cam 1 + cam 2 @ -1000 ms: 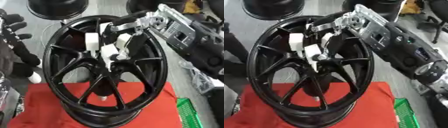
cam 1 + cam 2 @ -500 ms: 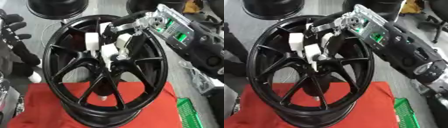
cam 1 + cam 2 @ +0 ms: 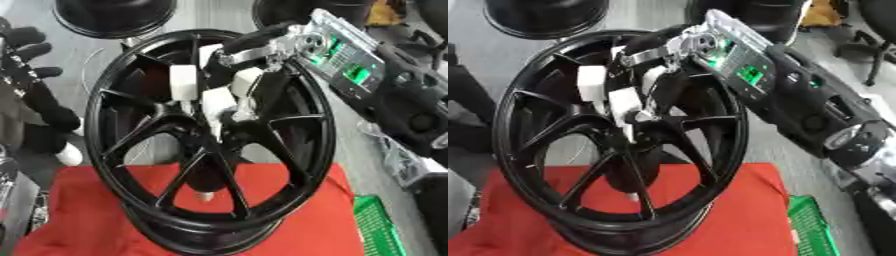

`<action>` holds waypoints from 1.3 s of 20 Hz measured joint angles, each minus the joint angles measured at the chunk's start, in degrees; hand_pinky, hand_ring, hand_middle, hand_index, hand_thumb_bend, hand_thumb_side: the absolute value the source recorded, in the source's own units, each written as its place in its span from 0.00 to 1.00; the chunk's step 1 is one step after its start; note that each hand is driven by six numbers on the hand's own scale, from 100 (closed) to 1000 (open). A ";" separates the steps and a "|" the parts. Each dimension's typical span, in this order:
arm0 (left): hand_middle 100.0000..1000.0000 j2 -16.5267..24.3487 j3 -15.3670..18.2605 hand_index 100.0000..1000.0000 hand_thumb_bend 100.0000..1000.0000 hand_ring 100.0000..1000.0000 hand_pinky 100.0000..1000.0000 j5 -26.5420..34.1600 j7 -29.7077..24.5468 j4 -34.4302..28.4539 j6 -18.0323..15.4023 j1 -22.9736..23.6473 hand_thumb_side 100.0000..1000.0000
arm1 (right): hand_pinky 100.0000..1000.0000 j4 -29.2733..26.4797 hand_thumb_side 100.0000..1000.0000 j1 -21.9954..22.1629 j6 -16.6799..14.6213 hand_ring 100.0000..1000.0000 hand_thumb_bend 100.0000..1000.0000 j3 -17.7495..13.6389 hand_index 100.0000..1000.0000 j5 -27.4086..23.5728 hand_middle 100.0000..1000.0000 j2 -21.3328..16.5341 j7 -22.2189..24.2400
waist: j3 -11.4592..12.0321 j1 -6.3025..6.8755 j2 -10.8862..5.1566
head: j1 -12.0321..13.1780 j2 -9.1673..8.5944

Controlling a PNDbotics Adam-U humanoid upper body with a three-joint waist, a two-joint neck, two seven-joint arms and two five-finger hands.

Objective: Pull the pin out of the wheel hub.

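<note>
A black wheel hub (image 3: 302, 150) lies flat on a red cloth (image 3: 83, 215), its spokes facing me. My right hand (image 3: 219, 100) reaches in from the upper right, its black fingers curled in at the hub's centre. They pinch a small pale pin (image 3: 234, 117) there, and the pin's white block head is in view. At the left edge of the left eye view my left hand (image 3: 31, 75) hangs beside the rim with its black fingers relaxed, holding nothing.
Two more black wheels (image 3: 114, 17) lie on the floor beyond the table. A green basket (image 3: 381, 230) stands at the lower right, next to the cloth. My right forearm (image 3: 798, 100) crosses the upper right, with green lights on it.
The green lights on my right forearm have come on. My right hand stays at the hub's centre and the wheel has not moved.
</note>
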 measured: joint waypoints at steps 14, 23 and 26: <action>0.67 0.00 -0.01 0.68 0.06 0.78 0.62 0.00 -0.45 -0.02 0.09 -0.02 0.71 | 0.71 0.04 0.25 0.47 0.33 0.68 0.15 -0.47 0.67 0.95 0.47 0.53 -0.77 | -0.01 0.00 0.01 | -0.09 0.00; 0.67 0.00 -0.03 0.68 0.06 0.79 0.62 0.00 -0.61 -0.03 0.15 -0.02 0.71 | 0.69 -0.02 0.27 0.65 1.64 0.65 0.13 -0.41 0.63 1.77 0.41 0.54 -3.19 | -0.17 -0.03 0.01 | -0.16 0.00; 0.67 0.00 -0.03 0.68 0.06 0.79 0.62 0.00 -0.65 -0.03 0.18 -0.02 0.71 | 0.69 -0.19 0.27 0.66 2.10 0.64 0.14 -0.28 0.63 1.83 0.41 0.52 -3.89 | -0.22 -0.04 0.01 | -0.28 0.00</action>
